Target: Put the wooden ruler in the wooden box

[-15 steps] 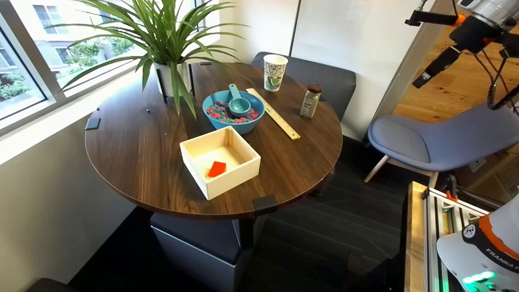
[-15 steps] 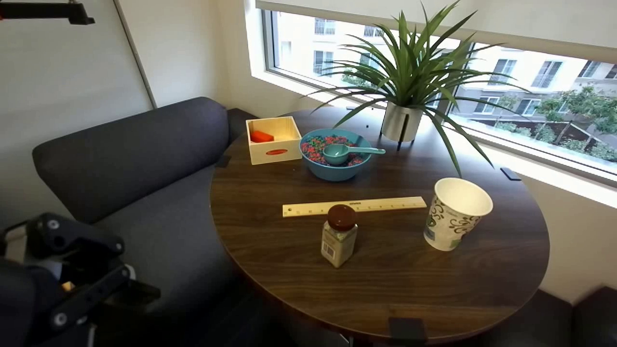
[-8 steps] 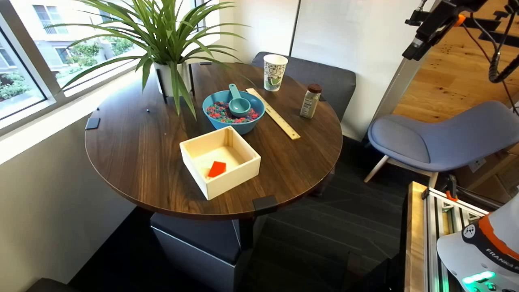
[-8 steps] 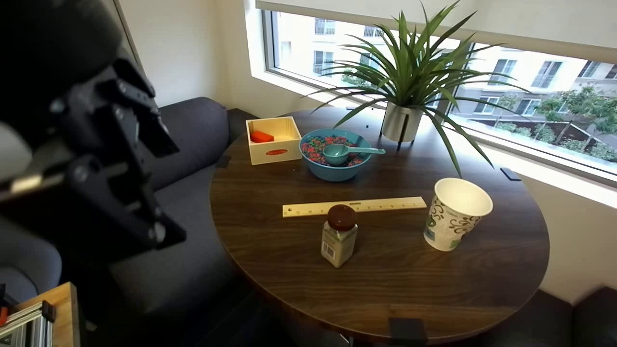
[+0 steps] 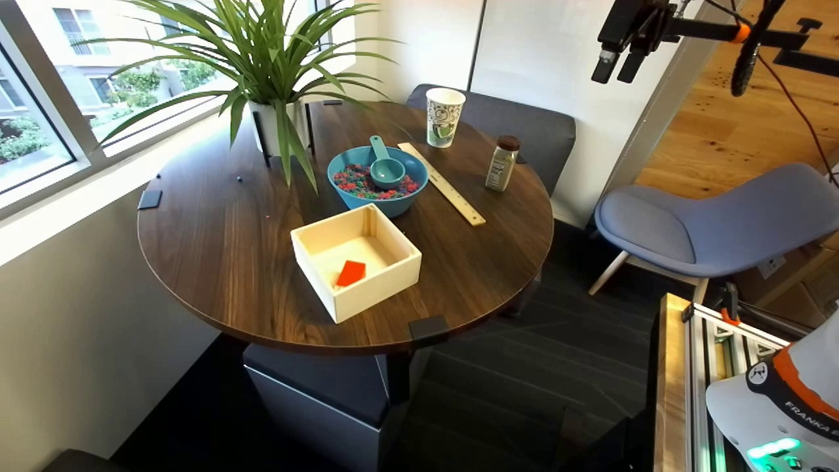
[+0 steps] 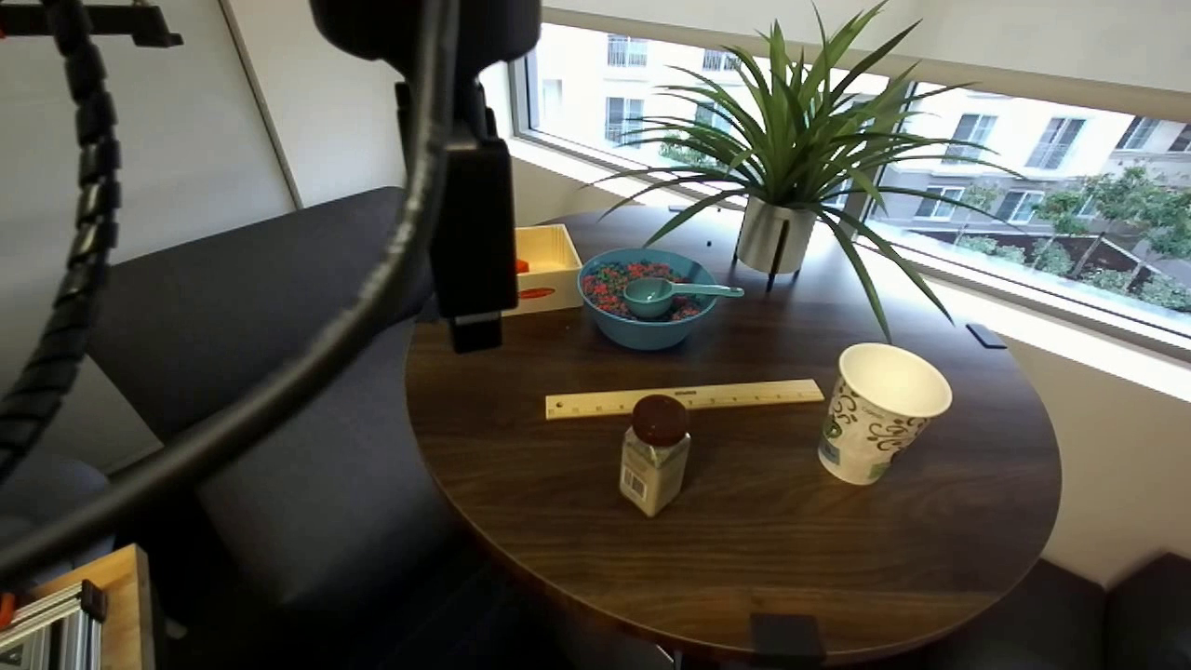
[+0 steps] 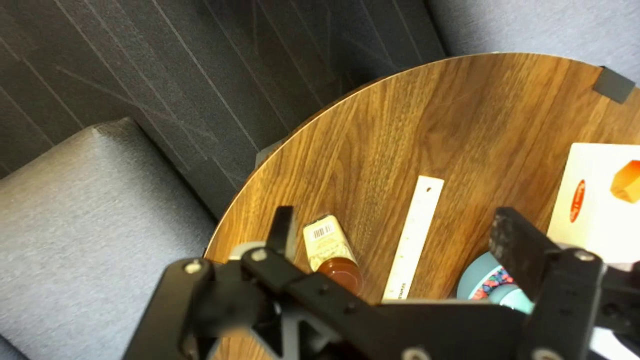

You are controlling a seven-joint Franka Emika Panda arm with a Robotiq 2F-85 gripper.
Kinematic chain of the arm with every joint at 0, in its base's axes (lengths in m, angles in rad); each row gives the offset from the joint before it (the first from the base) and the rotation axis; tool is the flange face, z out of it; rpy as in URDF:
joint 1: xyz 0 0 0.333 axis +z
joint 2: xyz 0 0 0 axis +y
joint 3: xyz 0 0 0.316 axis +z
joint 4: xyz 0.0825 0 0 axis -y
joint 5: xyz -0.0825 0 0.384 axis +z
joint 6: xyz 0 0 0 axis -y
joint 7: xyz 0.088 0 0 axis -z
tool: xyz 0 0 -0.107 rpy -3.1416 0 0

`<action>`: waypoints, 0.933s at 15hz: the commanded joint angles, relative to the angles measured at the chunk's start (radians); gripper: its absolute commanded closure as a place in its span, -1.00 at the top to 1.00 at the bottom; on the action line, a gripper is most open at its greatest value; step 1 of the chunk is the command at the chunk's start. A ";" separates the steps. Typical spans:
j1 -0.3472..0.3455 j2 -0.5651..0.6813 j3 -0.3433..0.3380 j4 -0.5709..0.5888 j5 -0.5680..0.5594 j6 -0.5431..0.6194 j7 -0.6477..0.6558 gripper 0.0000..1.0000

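Note:
The wooden ruler [image 5: 441, 183] is a long flat tan strip lying on the round table; it also shows in an exterior view [image 6: 744, 395] and in the wrist view [image 7: 413, 237], its lower part there hidden by the gripper body. The wooden box [image 5: 380, 288] is shallow and open-topped, with a red-orange piece inside. It is partly covered by the arm in an exterior view [image 6: 560, 287] and cut off in the wrist view [image 7: 562, 222]. My gripper [image 5: 616, 71] is open, empty and pointing down, high above the table; in the wrist view [image 7: 395, 212] its fingers stand wide on either side of the ruler.
A blue bowl [image 5: 347, 190] with colourful bits and a teal scoop stands between box and ruler. A spice bottle [image 6: 654, 470] stands close beside the ruler. A paper cup [image 6: 879, 428] is near its far end. A potted plant [image 5: 278, 131] stands by the window.
My gripper has swung in toward the table, leftward in an exterior view, and turned from slanting to pointing downward. The ruler, box and other table objects have not moved.

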 commanded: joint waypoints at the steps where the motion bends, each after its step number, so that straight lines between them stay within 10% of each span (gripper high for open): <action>1: -0.021 0.007 0.016 0.008 0.006 -0.005 -0.006 1.00; 14: 0.001 -0.038 0.199 -0.149 0.009 0.157 0.307 1.00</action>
